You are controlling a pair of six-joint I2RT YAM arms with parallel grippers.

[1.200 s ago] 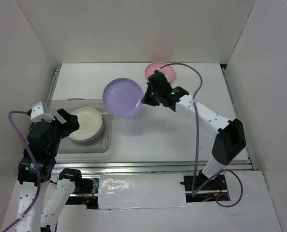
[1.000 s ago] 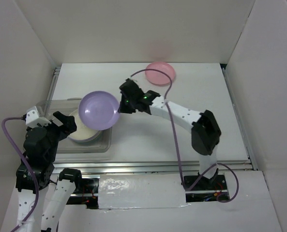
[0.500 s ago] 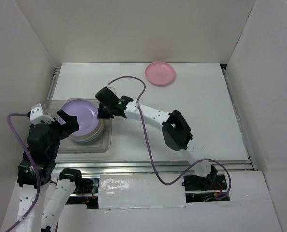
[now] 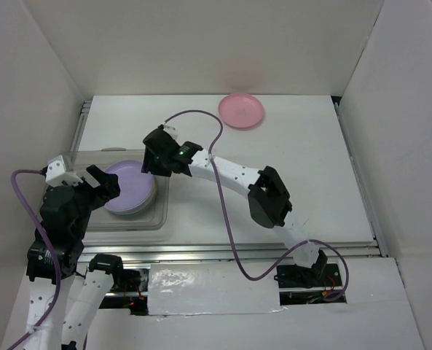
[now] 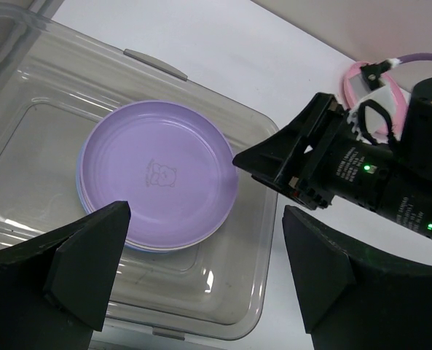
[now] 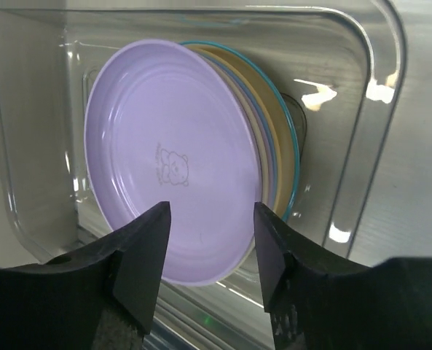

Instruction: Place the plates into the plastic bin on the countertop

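A purple plate point(image 4: 128, 187) point(image 5: 158, 175) point(image 6: 172, 189) lies on top of a stack of plates inside the clear plastic bin point(image 4: 161, 211) point(image 5: 288, 248) point(image 6: 379, 109) at the left of the countertop point(image 4: 274, 168). My right gripper point(image 4: 151, 164) point(image 6: 210, 230) hovers over the bin's right end, open, with the plate free below its fingers. A pink plate point(image 4: 240, 110) rests at the back of the countertop. My left gripper point(image 4: 99, 182) point(image 5: 205, 240) stands wide open over the bin's near left side, holding nothing.
Blue, cream and yellow rims point(image 6: 281, 146) of the lower plates show under the purple one. White walls enclose the countertop on three sides. A metal rail point(image 4: 230, 251) runs along the front edge. The right arm's purple cable point(image 4: 201, 120) loops above the table.
The right arm carried the purple plate leftward from mid-table over the bin, lowered it onto the stack and opened its fingers. The plate now lies flat. The left arm barely moved.
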